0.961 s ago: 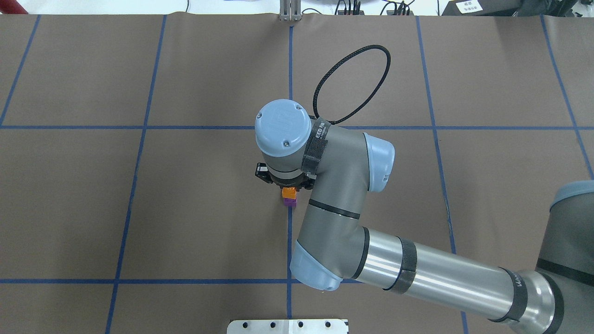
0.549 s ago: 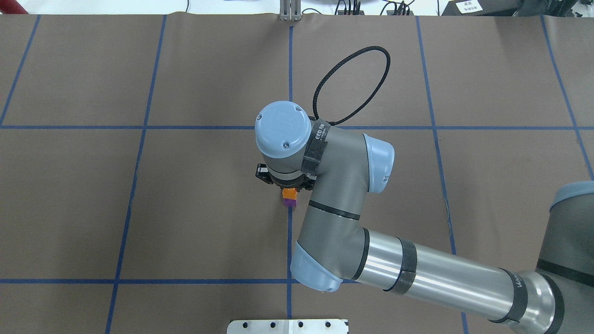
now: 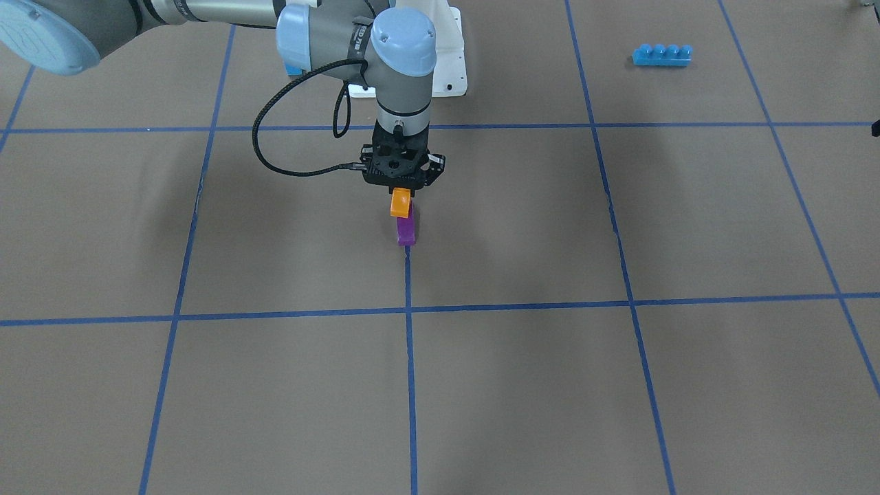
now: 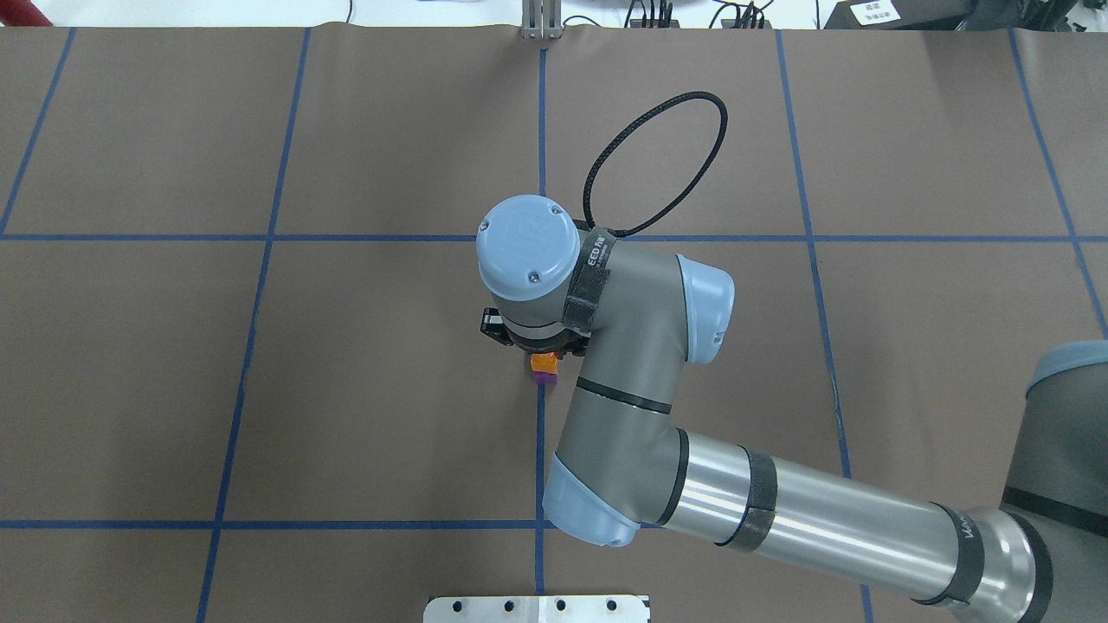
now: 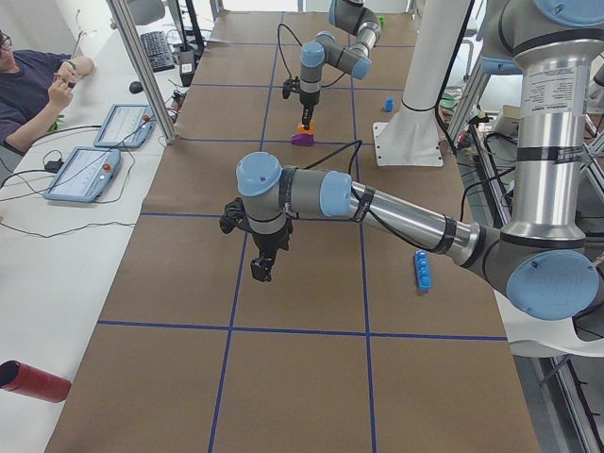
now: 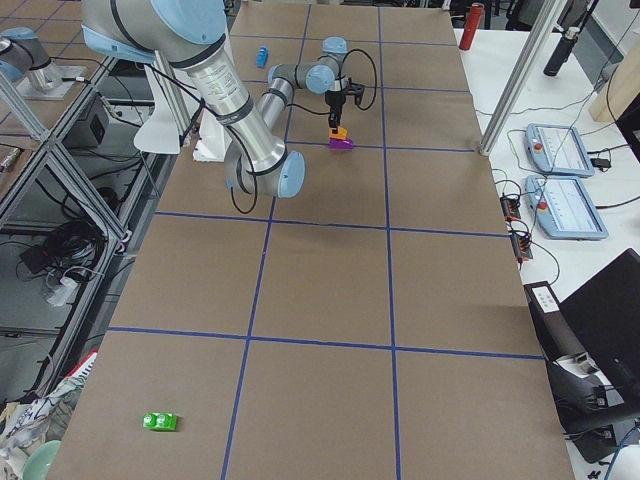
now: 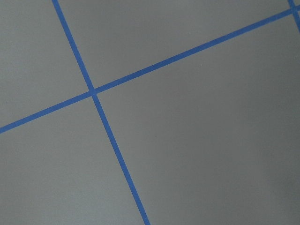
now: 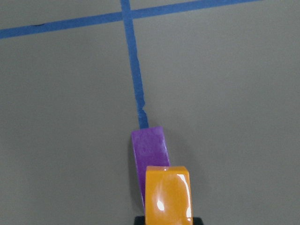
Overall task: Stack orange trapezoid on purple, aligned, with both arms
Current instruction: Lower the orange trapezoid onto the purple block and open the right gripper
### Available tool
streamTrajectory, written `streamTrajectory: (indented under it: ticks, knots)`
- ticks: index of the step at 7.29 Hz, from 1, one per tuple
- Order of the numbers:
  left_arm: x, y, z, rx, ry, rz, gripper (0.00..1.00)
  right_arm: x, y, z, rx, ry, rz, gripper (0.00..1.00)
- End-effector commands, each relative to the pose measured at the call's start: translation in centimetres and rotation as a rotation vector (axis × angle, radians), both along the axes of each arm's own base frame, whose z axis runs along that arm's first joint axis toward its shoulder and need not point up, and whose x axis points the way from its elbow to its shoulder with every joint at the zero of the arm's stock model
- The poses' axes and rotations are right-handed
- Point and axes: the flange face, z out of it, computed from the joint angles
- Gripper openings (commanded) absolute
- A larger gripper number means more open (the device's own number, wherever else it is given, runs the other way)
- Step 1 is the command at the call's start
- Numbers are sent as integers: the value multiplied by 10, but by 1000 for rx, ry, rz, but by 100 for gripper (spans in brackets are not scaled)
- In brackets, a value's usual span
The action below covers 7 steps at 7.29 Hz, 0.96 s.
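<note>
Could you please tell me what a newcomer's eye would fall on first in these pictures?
The eye goes first to the right pincer, shut on the orange trapezoid directly over the purple block, at the end of a blue tape line near the middle of the table. Whether the two blocks are seated together is unclear. Next come the left pincer, hanging over bare table, and a blue four-stud brick lying far off on the robot's left.
</note>
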Motion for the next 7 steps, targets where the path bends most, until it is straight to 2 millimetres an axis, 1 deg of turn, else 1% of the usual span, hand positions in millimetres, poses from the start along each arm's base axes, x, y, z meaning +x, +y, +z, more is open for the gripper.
streamTrajectory:
  ticks: [1, 4, 6, 7]
  knots:
    - [0, 0, 0, 0, 1, 0, 100, -4, 3, 2, 6, 6, -1, 0]
    - [0, 0, 1, -1, -1, 0, 100, -14, 10, 9, 7, 20, -12, 0]
    - [0, 0, 3, -6, 1, 0, 100, -16, 11, 9, 20, 20, -20, 0]
    - [0, 0, 3, -4, 1, 0, 100, -16, 11, 10, 34, 21, -36, 35]
